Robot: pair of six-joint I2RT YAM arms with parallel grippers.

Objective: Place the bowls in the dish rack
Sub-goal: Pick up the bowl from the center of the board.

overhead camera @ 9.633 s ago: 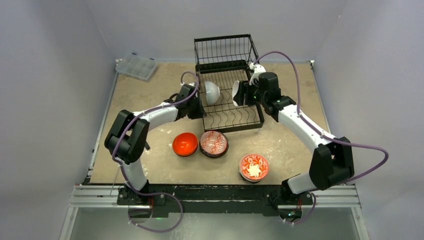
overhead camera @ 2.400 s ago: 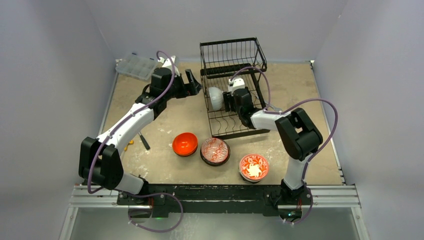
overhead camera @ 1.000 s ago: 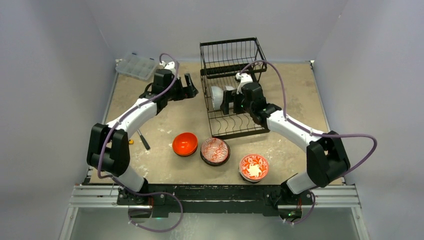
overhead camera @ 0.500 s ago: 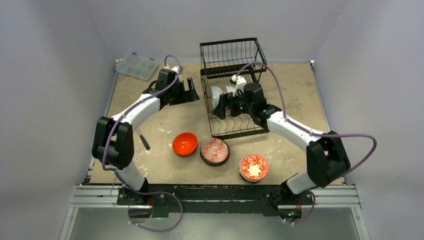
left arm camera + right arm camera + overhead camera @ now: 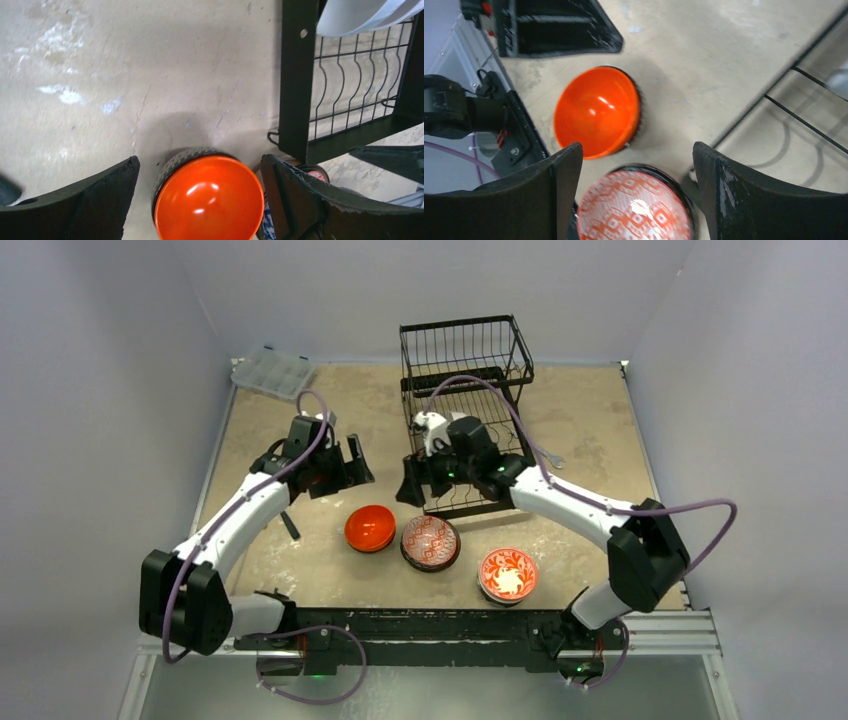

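An orange bowl (image 5: pixel 370 528) sits on the table just in front of the dish rack (image 5: pixel 497 368). My left gripper (image 5: pixel 345 470) hangs open above it; in the left wrist view the orange bowl (image 5: pixel 210 197) lies between the spread fingers (image 5: pixel 75 205), untouched. My right gripper (image 5: pixel 415 485) is open at the rack's near left corner, over a red diamond-patterned bowl (image 5: pixel 634 212), with the orange bowl (image 5: pixel 596 112) just beyond. A red floral bowl (image 5: pixel 508 573) sits nearer the front. A white bowl (image 5: pixel 360 15) stands on edge in the rack.
A clear plastic compartment box (image 5: pixel 273 372) lies at the back left corner. A small dark tool (image 5: pixel 288 524) lies left of the orange bowl. The patterned bowl (image 5: pixel 429 540) touches or nearly touches the orange one. Grey walls enclose the table on three sides.
My right gripper has pulled out of the rack towards the near side, leaving the white bowl standing there. My left gripper has swung from beside the rack over the orange bowl.
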